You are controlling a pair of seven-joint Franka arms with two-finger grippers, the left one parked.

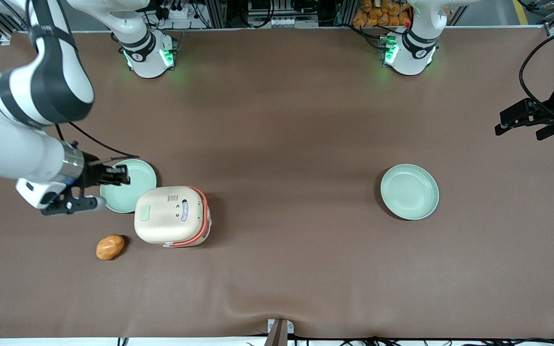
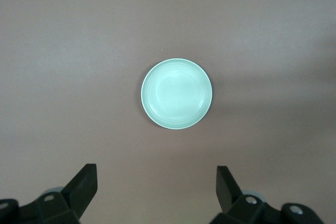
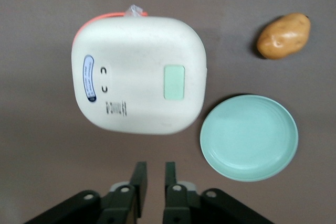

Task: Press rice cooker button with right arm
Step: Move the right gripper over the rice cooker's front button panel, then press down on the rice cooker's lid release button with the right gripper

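Observation:
The rice cooker (image 1: 171,216) is cream-white with a salmon-red band. It stands on the brown table with its lid down, and a pale green square button (image 1: 144,213) sits on the lid. It also shows in the right wrist view (image 3: 139,72), with the button (image 3: 174,82) facing up. The right arm's black gripper (image 1: 124,175) hovers above a mint-green plate (image 1: 137,190), beside the cooker and slightly farther from the front camera. It touches nothing. Its fingers (image 3: 139,174) stand almost together, with only a narrow gap and nothing between them; the gripper (image 3: 154,167) is apart from the cooker.
A potato (image 1: 110,247) lies beside the cooker, nearer the front camera, and shows in the wrist view (image 3: 284,36). The plate under the gripper (image 3: 249,137) lies close to the cooker. A second mint-green plate (image 1: 409,191) lies toward the parked arm's end (image 2: 177,94).

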